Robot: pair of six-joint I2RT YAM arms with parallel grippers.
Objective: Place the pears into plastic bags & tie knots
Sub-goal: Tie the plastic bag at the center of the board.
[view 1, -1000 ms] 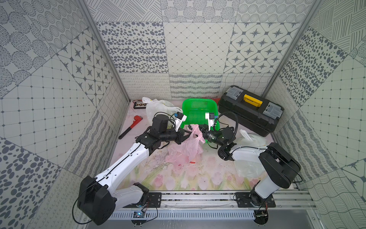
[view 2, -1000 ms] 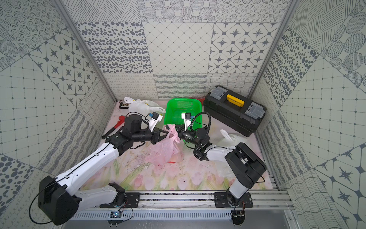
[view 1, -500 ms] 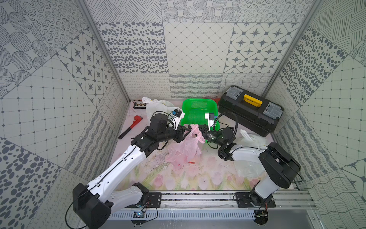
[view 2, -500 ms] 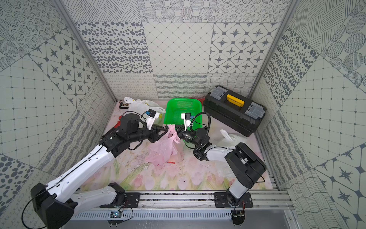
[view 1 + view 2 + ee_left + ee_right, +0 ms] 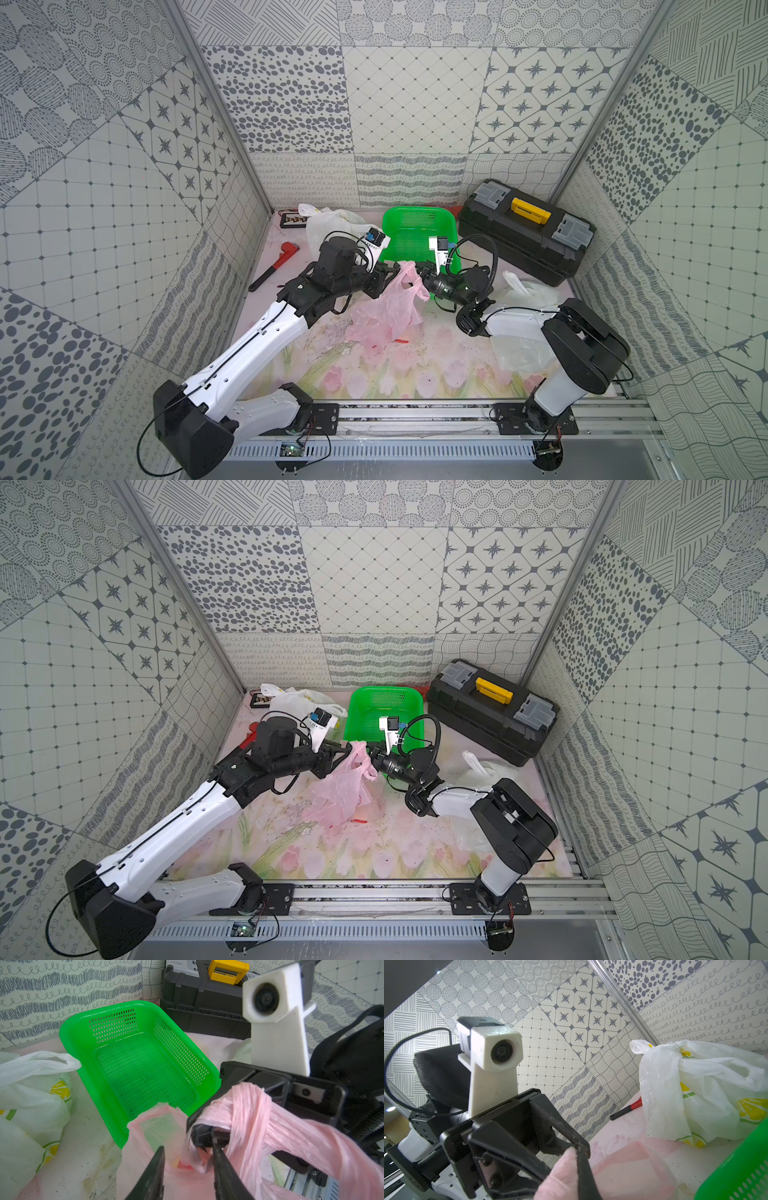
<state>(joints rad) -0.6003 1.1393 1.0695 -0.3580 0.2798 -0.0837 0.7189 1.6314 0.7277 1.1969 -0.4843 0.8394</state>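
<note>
Pinches twisted handle of pink bag [image 5: 390, 311] in fully closed right gripper [image 5: 581, 1163]. Holds left gripper [image 5: 187, 1144] partly open astride loose bag film. Rests bag body on mat [image 5: 415, 374], just before green basket [image 5: 415, 232].

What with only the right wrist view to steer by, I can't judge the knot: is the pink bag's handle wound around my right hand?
Observer: Yes. The left wrist view shows the pink bag's twisted handle looped over the shut right hand.
Operator: Is anything in the basket? I see only its corner.
Observer: Nothing. In that same view the green basket shows a bare mesh floor.
</note>
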